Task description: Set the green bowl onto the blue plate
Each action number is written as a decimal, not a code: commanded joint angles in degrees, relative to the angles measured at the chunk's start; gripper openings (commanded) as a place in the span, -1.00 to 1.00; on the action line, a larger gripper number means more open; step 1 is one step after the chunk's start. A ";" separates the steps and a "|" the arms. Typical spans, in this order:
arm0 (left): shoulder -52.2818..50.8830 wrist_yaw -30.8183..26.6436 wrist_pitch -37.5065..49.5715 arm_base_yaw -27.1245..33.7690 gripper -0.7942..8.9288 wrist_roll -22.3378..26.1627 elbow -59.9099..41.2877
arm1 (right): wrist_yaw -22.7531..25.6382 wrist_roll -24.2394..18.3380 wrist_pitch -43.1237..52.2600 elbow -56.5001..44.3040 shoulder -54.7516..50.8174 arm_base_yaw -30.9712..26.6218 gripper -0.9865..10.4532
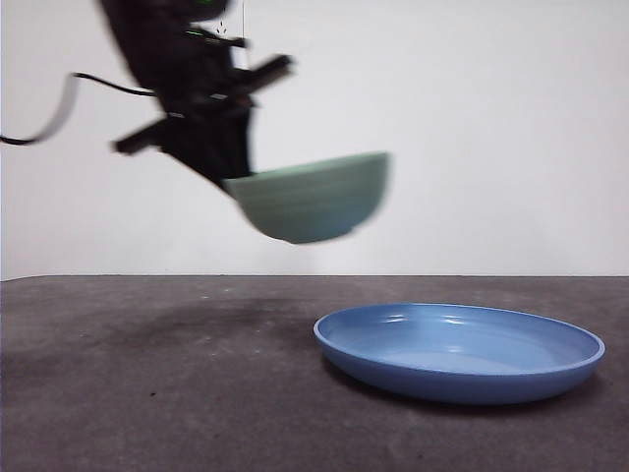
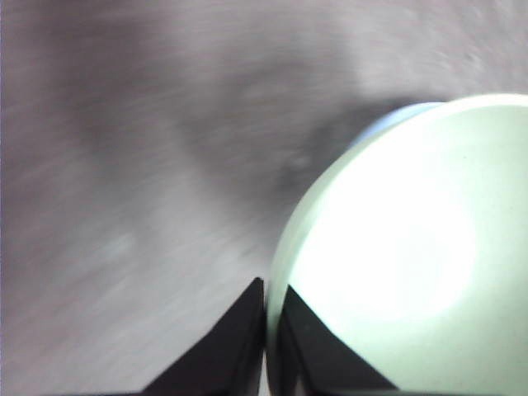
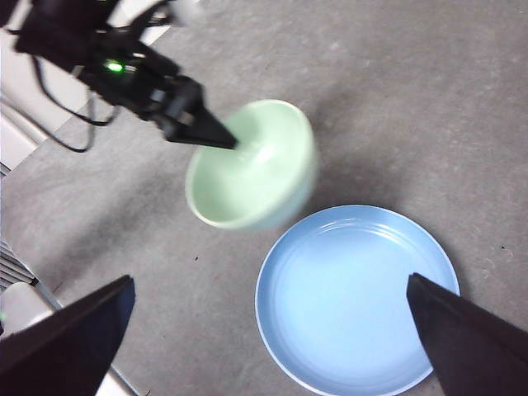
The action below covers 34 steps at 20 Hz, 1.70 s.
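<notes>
The pale green bowl [image 1: 313, 200] hangs tilted in the air, above the table and to the left of the blue plate [image 1: 459, 351]. My left gripper [image 1: 228, 182] is shut on the bowl's left rim; in the left wrist view its jaws pinch the rim of the bowl [image 2: 412, 264], one inside and one outside [image 2: 268, 318]. A sliver of the blue plate [image 2: 394, 117] shows past the bowl. From the right wrist view the bowl [image 3: 252, 165] is beside the plate [image 3: 355, 297], held by the left gripper [image 3: 227, 140]. My right gripper [image 3: 272, 330] is open high above the plate, holding nothing.
The dark grey table [image 1: 147, 393] carries only the plate. A black cable [image 1: 59, 113] trails from the left arm. The table's edge and pale fittings [image 3: 25, 140] lie past the left arm in the right wrist view.
</notes>
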 commanded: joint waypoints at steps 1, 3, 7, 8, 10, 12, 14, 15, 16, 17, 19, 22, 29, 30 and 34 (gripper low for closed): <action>7.91 -0.52 -3.13 -4.70 -0.81 0.07 8.70 | -0.13 0.13 0.52 0.76 0.17 0.28 0.20; 13.44 -0.90 -4.90 -7.65 -0.81 0.48 14.43 | -0.11 0.13 0.52 0.76 0.17 0.28 0.20; 21.70 -1.73 -8.85 -11.41 -0.81 1.46 22.40 | -0.11 0.13 0.55 0.76 0.17 0.28 0.20; 22.84 -2.16 -9.27 -12.02 -0.81 1.84 23.21 | -0.11 0.13 0.57 0.76 0.17 0.28 0.20; 24.48 -3.13 -10.12 -12.74 -0.81 2.95 23.80 | -0.11 0.13 0.57 0.76 0.20 0.28 0.20; 25.68 -3.37 -10.71 -13.14 -0.81 3.43 23.80 | -0.09 0.13 0.57 0.76 0.20 0.28 0.20; 26.29 -3.37 -11.21 -13.11 -0.81 4.68 23.80 | -0.11 0.13 0.57 0.76 0.20 0.28 0.20; 26.36 -3.34 -11.23 -13.11 -0.79 4.72 23.80 | -0.11 0.13 0.57 0.76 0.20 0.28 0.20; 26.36 -3.23 -11.08 -13.14 -0.76 4.70 23.80 | -0.11 0.13 0.57 0.76 0.20 0.28 0.20; 26.36 -3.23 -10.78 -13.14 -0.69 4.66 23.82 | -0.09 0.13 0.57 0.76 0.20 0.28 0.20; 26.36 -3.21 -10.08 -13.11 -0.40 4.52 23.82 | -0.09 0.13 0.57 0.76 0.20 0.28 0.20; 26.29 -3.15 -9.42 -13.14 0.10 3.43 24.81 | -0.09 0.13 0.57 0.76 0.20 0.28 0.20; 22.62 -3.17 -25.05 -12.33 0.66 9.99 34.18 | -0.11 0.13 0.55 0.76 0.20 0.28 0.20; 20.83 -3.17 -26.80 -12.13 0.68 10.78 34.18 | -0.11 0.13 0.55 0.76 0.22 0.28 0.20; 12.13 -3.17 -32.54 -11.41 0.67 13.57 34.12 | -0.09 0.13 0.52 0.76 0.24 0.28 0.20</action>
